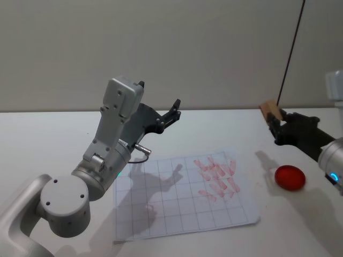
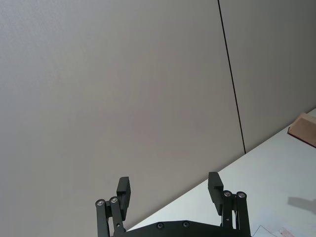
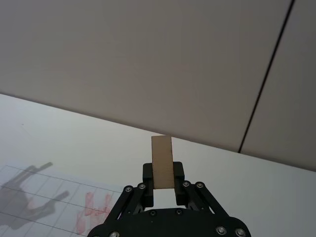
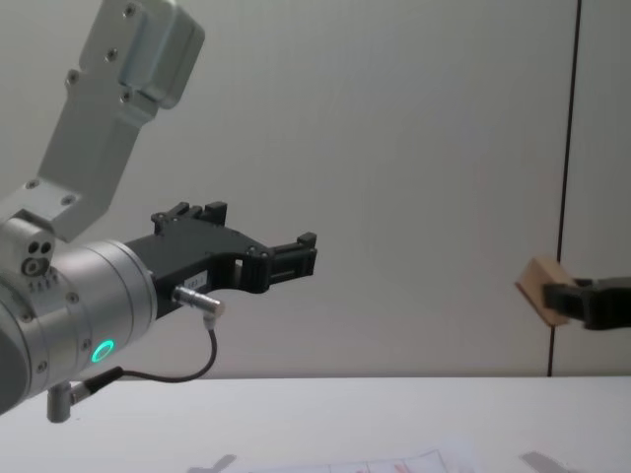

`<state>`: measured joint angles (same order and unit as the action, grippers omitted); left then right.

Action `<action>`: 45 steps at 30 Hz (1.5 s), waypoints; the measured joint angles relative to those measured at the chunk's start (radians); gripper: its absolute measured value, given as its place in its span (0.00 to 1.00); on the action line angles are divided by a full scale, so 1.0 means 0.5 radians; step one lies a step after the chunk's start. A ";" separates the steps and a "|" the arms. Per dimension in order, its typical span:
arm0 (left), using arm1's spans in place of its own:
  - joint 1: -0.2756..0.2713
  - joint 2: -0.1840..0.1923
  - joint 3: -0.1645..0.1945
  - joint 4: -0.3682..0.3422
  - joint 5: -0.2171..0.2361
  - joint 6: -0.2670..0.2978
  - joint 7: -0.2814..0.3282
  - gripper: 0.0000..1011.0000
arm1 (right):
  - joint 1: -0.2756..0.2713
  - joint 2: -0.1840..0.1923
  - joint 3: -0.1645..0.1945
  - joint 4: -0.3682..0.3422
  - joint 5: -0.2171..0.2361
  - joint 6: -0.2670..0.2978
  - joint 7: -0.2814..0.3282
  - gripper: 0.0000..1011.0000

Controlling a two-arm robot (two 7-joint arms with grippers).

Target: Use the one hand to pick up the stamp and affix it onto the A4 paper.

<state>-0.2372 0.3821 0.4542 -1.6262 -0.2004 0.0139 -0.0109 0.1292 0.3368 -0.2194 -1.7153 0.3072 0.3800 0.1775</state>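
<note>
The stamp (image 1: 270,111), a light-brown wooden block, is held in the air above the table's far right, and my right gripper (image 1: 276,127) is shut on its lower end. In the right wrist view the stamp (image 3: 162,160) sticks out upright between the black fingers of that gripper (image 3: 163,180). From the chest the stamp (image 4: 540,288) hangs well above the table. The A4 paper (image 1: 177,209), white with a faint grid and red marks, lies flat in the middle. My left gripper (image 1: 174,110) is open, raised above the paper's far left corner.
A red round pad (image 1: 290,177) lies on the table right of the paper, below my right arm. My left arm's grey body (image 1: 107,160) stands over the paper's left side and casts a shadow on it. A wall with a dark vertical seam (image 1: 289,53) runs behind.
</note>
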 joint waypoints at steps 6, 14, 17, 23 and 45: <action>0.000 0.000 0.000 0.000 0.000 0.000 0.000 0.99 | -0.035 0.032 0.043 -0.023 0.049 0.112 -0.121 0.21; 0.000 0.000 0.000 0.000 0.000 0.000 0.000 0.99 | -0.104 0.081 0.086 -0.048 0.097 0.258 -0.214 0.21; 0.000 0.000 0.000 0.000 0.000 0.000 0.000 0.99 | -0.133 0.098 0.100 -0.054 0.116 0.316 -0.240 0.21; 0.000 0.000 0.000 0.000 0.000 0.000 0.000 0.99 | -0.182 0.122 0.119 -0.056 0.151 0.406 -0.273 0.21; 0.000 0.000 0.000 0.000 0.000 0.000 0.000 0.99 | -0.183 0.099 0.123 0.057 0.237 0.485 -0.190 0.21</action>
<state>-0.2371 0.3821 0.4542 -1.6262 -0.2004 0.0139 -0.0109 0.0378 0.3862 -0.1582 -1.6870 0.4257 0.6225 0.0827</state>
